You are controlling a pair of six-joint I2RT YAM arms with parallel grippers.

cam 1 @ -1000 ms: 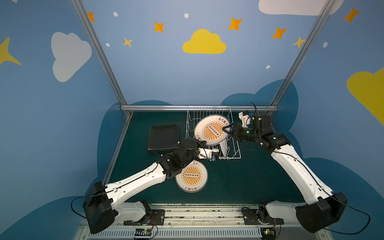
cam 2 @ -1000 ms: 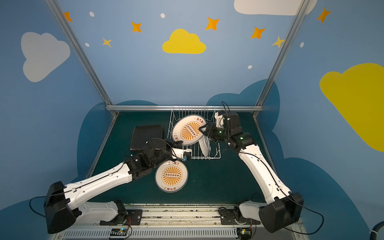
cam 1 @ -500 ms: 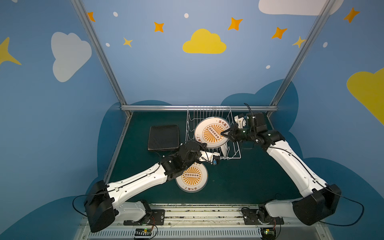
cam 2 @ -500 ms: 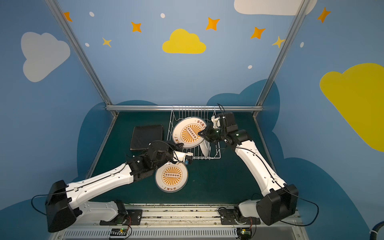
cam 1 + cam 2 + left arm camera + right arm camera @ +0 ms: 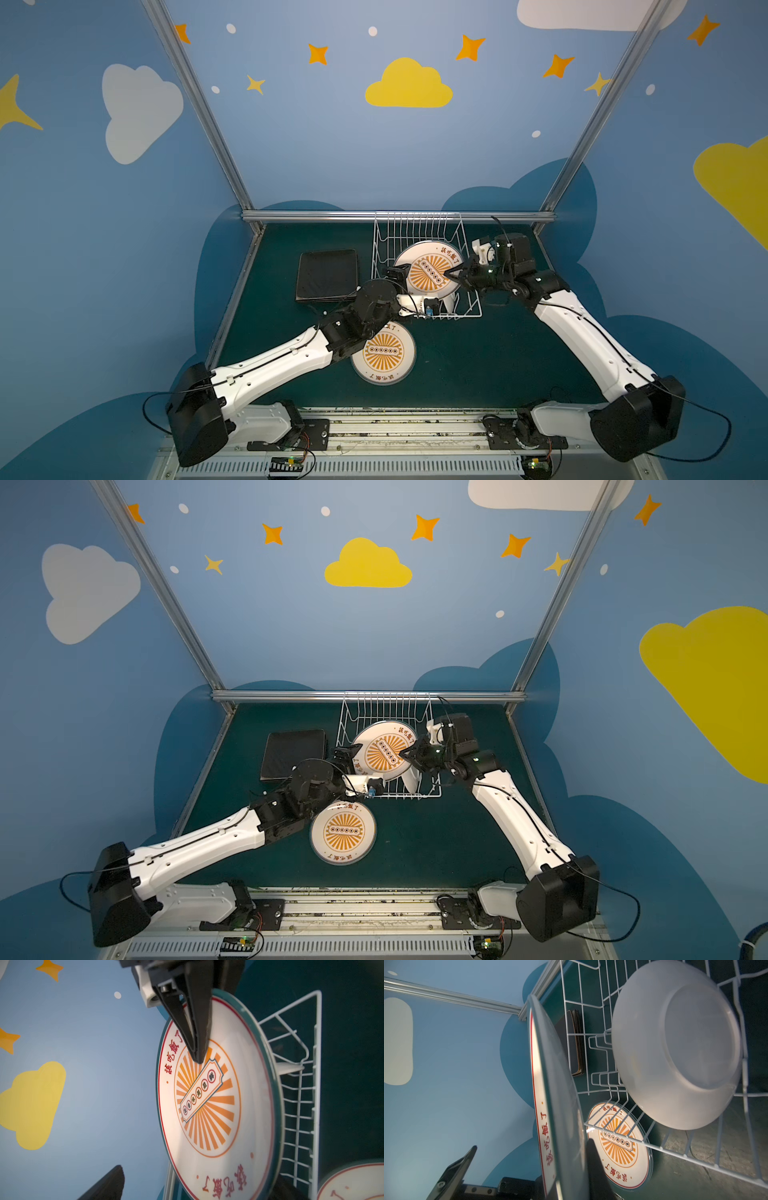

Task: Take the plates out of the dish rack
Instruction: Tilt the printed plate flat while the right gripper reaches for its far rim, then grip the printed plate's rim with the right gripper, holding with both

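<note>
Your right gripper [image 5: 448,274] pinches the plate [image 5: 428,270] by one edge; your left gripper [image 5: 395,274] stands open astride its rim. Swing fast and it may slip, striking the rack [image 5: 457,317].

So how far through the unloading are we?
Done: black plates and a flat sunburst plate lie on the table. In hand: second sunburst plate over the dish rack, right gripper shut on it, left gripper open astride its edge. Remaining: one white-backed plate standing in the rack.

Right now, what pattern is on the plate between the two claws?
The plate has an orange sunburst with red characters; clearest in the left wrist view.
</note>
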